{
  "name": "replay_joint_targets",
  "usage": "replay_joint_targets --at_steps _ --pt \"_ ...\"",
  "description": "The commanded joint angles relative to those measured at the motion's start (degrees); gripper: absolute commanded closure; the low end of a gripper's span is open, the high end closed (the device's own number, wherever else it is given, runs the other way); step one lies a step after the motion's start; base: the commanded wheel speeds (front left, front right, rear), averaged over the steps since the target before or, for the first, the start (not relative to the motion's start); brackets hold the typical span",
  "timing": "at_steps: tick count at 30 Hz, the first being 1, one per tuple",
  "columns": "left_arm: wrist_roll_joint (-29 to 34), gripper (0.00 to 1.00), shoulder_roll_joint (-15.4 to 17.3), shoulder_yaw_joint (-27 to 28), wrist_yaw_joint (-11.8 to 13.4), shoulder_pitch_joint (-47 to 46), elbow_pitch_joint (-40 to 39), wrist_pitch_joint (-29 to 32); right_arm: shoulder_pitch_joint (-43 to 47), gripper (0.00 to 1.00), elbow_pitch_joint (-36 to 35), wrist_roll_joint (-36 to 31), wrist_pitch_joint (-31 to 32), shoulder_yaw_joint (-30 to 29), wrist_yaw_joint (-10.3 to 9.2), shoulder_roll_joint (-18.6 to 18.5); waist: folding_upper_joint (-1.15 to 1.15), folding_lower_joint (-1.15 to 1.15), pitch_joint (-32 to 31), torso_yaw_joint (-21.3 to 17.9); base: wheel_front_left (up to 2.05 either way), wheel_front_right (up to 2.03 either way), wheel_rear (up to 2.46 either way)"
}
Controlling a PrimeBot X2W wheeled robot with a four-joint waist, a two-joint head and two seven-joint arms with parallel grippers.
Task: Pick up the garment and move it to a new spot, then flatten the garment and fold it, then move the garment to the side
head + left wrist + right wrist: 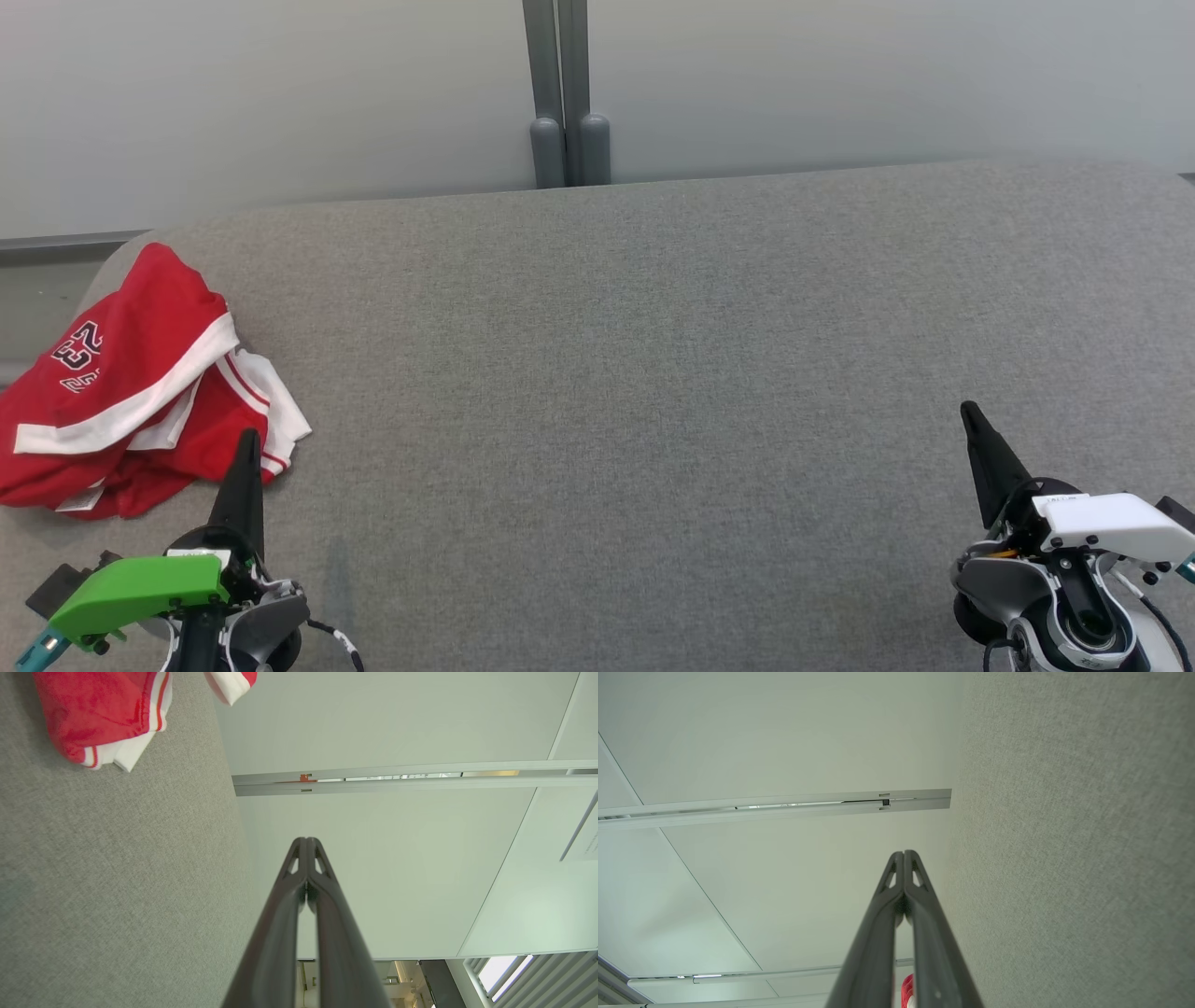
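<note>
The garment [140,383] is a red jersey with white trim and a number print, lying crumpled at the far left of the grey padded surface [653,373]. In the left wrist view the garment [98,714] shows at the top left. My left gripper [248,443] rests at the lower left, its tip in front of the garment's near right part, fingers pressed together and empty; the left wrist view shows this gripper [306,841] shut too. My right gripper [971,413] sits at the lower right, far from the garment, shut and empty, and looks the same [903,854] in its wrist view.
A pale wall with a grey vertical post [567,93] stands behind the surface's far edge. The surface's rounded left corner lies just beyond the garment. Wide bare grey fabric spans between the two grippers.
</note>
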Motion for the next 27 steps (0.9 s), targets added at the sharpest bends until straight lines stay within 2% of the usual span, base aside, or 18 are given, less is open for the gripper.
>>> replay_joint_targets --at_steps 1,27 --pt "-0.02 1.0 0.38 0.13 -0.15 -0.63 -0.05 0.19 0.52 1.0 -0.23 0.41 0.15 -0.06 0.04 -0.2 0.0 0.0 0.0 0.0 0.0 0.0 0.0" --pt "-0.02 1.0 0.38 0.12 -0.15 -0.63 -0.06 0.18 0.52 1.0 -0.23 0.41 0.14 -0.05 0.04 -0.2 0.0 0.0 0.0 0.0 0.0 0.0 0.0"
